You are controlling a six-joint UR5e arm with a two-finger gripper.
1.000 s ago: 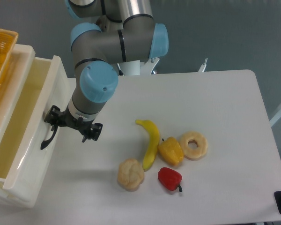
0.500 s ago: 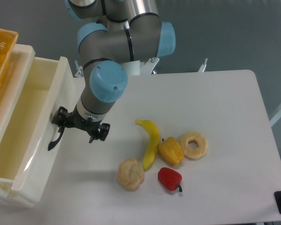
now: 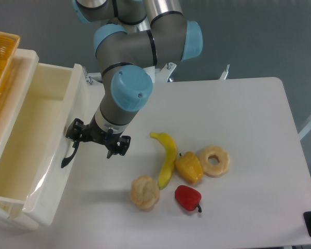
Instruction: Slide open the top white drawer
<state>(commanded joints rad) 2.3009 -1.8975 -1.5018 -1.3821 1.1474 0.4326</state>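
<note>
"Camera view from above: where does the top white drawer (image 3: 28,150) sit?"

"At the left edge of the worktop (image 3: 238,119), pulled well out of the cream-white cabinet (image 3: 25,58). Its inside is bare and pale, and its front panel stands toward the right, with the curved black handle (image 3: 70,153) on the outer face."

"And the tool (image 3: 96,141)?"

"It sits just right of the drawer front, at handle height. One black finger (image 3: 75,130) lies against the handle, the other (image 3: 119,147) stands off to the right over the worktop. The fingers are wide open, not closed on the handle; the gap between them is plain to see from this angle."

"What about the arm (image 3: 127,78)?"

"It comes down from the far side, grey tubes with light blue joint caps, the nearest cap right above the tool."

"Anything else on the worktop?"

"A cluster of toy food right of the tool and apart from it. A yellow banana (image 3: 167,155) lies lengthwise, a yellow pepper (image 3: 189,167) touches its right side, and a pale ring-shaped slice (image 3: 214,161) sits just right of the pepper. Nearer the front are a beige bun-like piece (image 3: 144,192) by the banana's lower tip and a red pepper (image 3: 187,197) beside it."

"And on the far left?"

"An orange-yellow basket (image 3: 1,57) rests on top of the cabinet, cut off by the frame edge."
</note>
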